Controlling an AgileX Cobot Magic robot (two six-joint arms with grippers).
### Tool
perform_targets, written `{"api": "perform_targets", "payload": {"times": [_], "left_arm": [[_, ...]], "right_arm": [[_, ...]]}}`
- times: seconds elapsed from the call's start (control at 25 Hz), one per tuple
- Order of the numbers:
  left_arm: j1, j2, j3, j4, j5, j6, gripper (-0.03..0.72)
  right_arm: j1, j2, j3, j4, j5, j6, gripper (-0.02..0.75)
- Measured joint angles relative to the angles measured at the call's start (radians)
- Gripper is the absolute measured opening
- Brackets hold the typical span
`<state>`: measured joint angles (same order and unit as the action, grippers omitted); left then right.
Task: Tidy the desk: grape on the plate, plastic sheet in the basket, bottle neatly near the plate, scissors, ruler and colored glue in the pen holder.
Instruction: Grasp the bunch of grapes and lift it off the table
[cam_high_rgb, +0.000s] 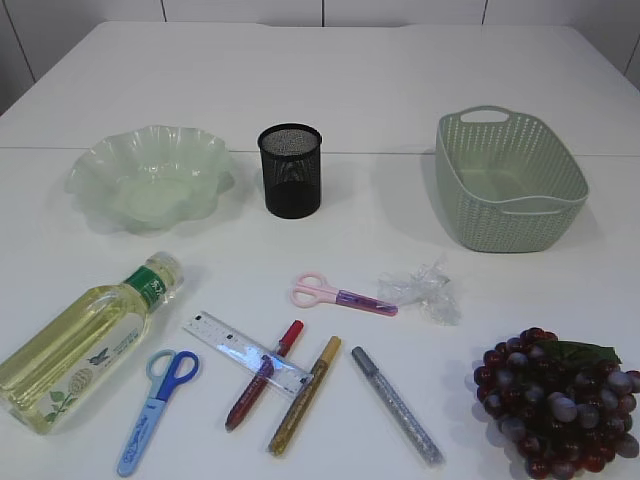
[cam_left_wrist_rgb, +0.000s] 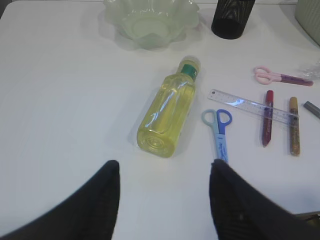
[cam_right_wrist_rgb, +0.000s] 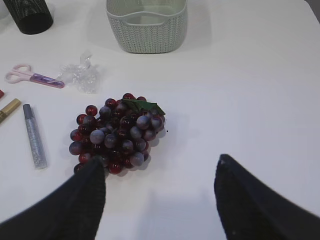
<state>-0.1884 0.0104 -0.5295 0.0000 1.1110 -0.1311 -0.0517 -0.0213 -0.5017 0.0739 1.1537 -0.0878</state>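
Both grippers hang with fingers spread and empty — the left gripper (cam_left_wrist_rgb: 162, 200) well away from the yellow bottle (cam_left_wrist_rgb: 167, 114) lying on its side, the right gripper (cam_right_wrist_rgb: 160, 200) well back from the grape bunch (cam_right_wrist_rgb: 116, 133). The crumpled plastic sheet (cam_high_rgb: 423, 288) lies near the pink scissors (cam_high_rgb: 340, 295).
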Motion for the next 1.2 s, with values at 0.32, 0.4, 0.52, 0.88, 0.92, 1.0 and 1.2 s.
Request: {"api": "perform_targets", "payload": {"times": [0.32,0.4,0.52,0.88,0.92,1.0,1.2], "left_arm": [[0.0,0.0,0.0,0.0,0.0,0.0,0.415],[0.0,0.0,0.0,0.0,0.0,0.0,0.415],[0.0,0.0,0.0,0.0,0.0,0.0,0.415],[0.0,0.006,-0.007,0.0,-0.034,0.0,0.415],[0.0,0.009,-0.015,0.0,-0.06,0.0,0.415],[0.0,0.029,-0.033,0.0,-0.117,0.0,0.415],[0.0,0.192,-0.057,0.0,-0.248,0.0,0.415]], "right_arm": [[0.0,0.0,0.0,0.0,0.0,0.0,0.531],[0.0,0.0,0.0,0.0,0.0,0.0,0.531],[0.0,0.0,0.0,0.0,0.0,0.0,0.531],[0.0,0.0,-0.028,0.0,-0.069,0.048,0.531],[0.0,0.0,-0.035,0.0,-0.091,0.078,0.531],[0.0,0.033,-0.041,0.0,-0.114,0.129,0.531],[0.0,0.261,-0.044,0.004,-0.139,0.153,0.531]]}}
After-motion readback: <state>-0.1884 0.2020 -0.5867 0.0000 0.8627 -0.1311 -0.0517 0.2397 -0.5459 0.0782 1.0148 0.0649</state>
